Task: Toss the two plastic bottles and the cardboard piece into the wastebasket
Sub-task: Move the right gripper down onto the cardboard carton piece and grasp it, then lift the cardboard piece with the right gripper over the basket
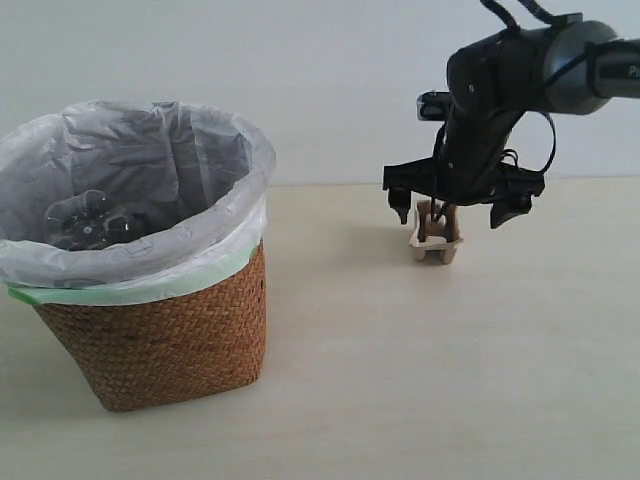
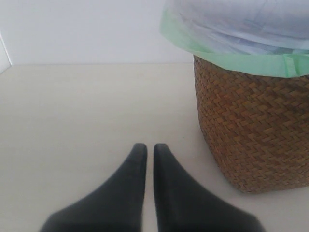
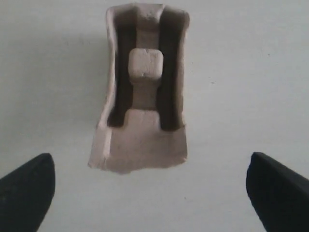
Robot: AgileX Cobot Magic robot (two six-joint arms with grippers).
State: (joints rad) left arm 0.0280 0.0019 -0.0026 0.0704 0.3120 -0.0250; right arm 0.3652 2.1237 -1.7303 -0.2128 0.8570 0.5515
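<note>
Cardboard tray (image 1: 435, 238) sits on the table (image 1: 450, 400), well apart from the wastebasket (image 1: 160, 330), hollows facing up at the right gripper (image 1: 450, 215), which hangs spread wide and empty, a finger either side. The tray's long axis runs crosswise to the closing line, so the jaws should pinch its narrow width. Left gripper (image 2: 150, 154) is closed on nothing beside the basket.

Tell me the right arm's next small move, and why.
Probably lower the right gripper straight down over the cardboard piece, then close. Its jaws stand wide open, the piece sits centred between them on the table, and nothing is gripped yet.
</note>
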